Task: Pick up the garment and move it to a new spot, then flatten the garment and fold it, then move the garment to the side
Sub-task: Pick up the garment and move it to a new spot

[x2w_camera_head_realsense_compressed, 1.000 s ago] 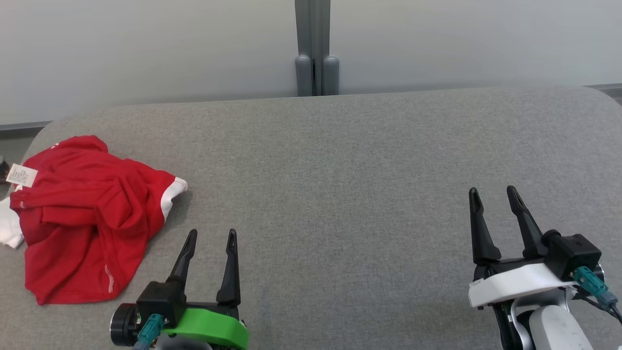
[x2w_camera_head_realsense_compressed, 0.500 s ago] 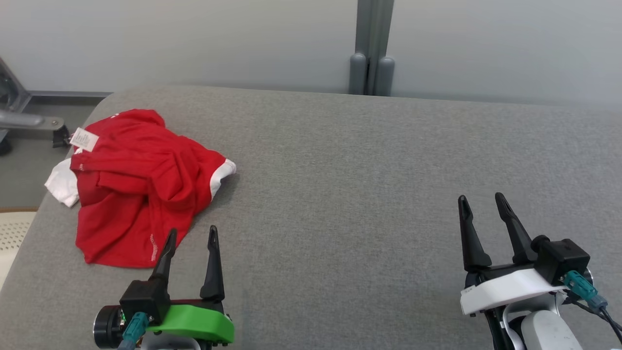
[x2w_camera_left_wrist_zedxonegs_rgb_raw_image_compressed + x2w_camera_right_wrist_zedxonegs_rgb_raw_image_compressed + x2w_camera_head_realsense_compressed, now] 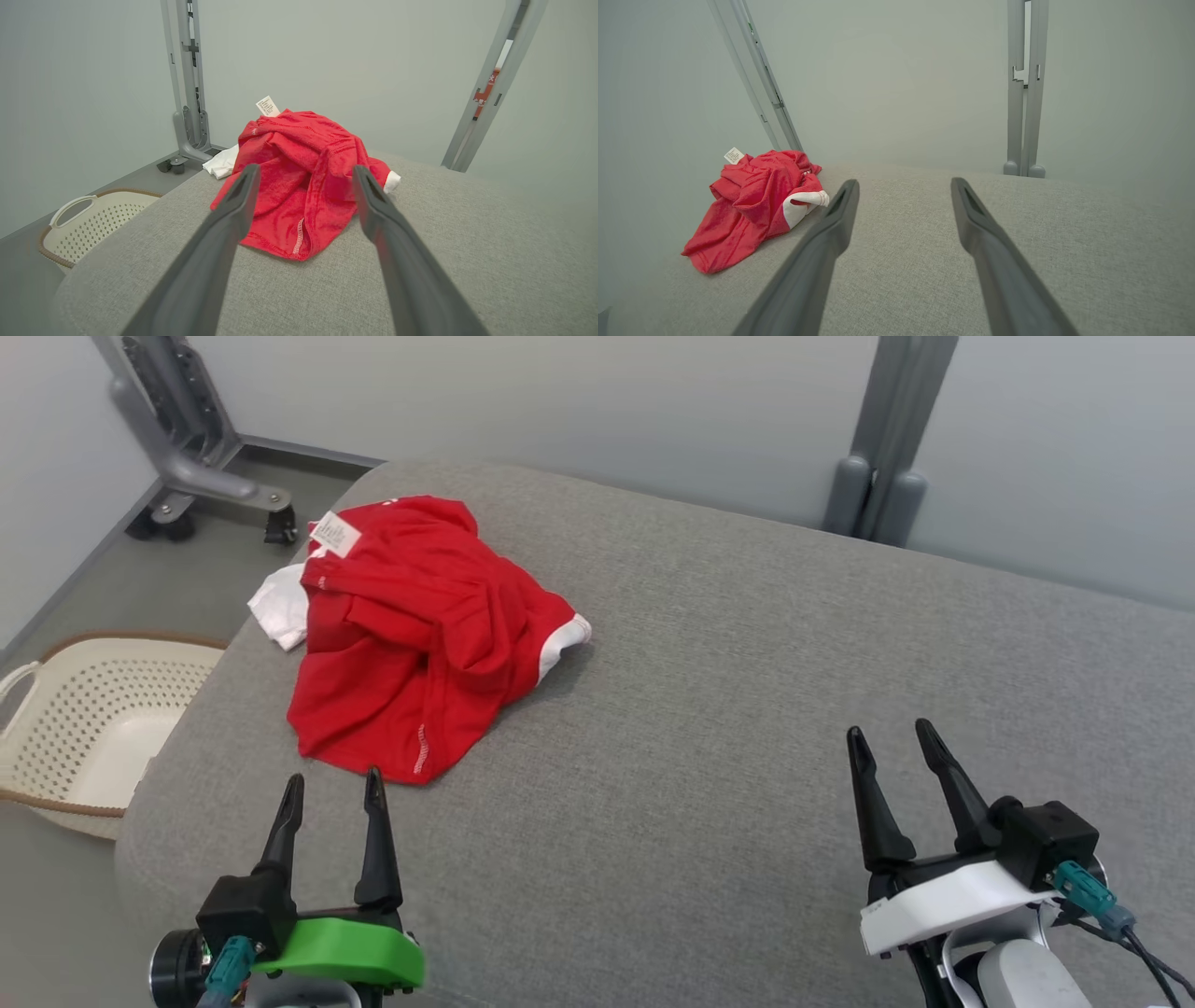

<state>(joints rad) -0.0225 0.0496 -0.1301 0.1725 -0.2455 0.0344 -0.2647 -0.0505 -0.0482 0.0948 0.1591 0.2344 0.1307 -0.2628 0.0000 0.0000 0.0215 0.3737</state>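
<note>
Red garment (image 3: 420,635) lies crumpled in a heap on the far-left part of the grey padded surface (image 3: 747,663), close to its left edge. It is not flat and not folded. White care label (image 3: 334,534) sticks up at the far end of the heap. White cuff (image 3: 565,639) pokes out on the heap's right side, and another white bit (image 3: 278,611) hangs at the surface's left edge.

L gripper (image 3: 333,777) w/ green mount is at lower left, over the near-left corner of the surface. Jaws spread, nothing between them. Fingertips sit just short of the garment's near hem, no contact. L wrist view: garment (image 3: 299,186) sits straight ahead, framed between the two fingers of the L gripper (image 3: 304,169), w/ the label (image 3: 267,106) on top.

R gripper (image 3: 889,728) w/ white mount is at lower right, above bare fabric, well apart from the garment. Jaws spread, empty. R wrist view: R gripper (image 3: 904,181) points across the surface, w/ the garment (image 3: 752,205) off to that view's left.

Cream perforated laundry basket (image 3: 56,709) stands on the floor beside the surface's left edge. Grey wheeled stand (image 3: 187,448) at far left on the floor. Grey upright post (image 3: 887,448) behind the surface.
</note>
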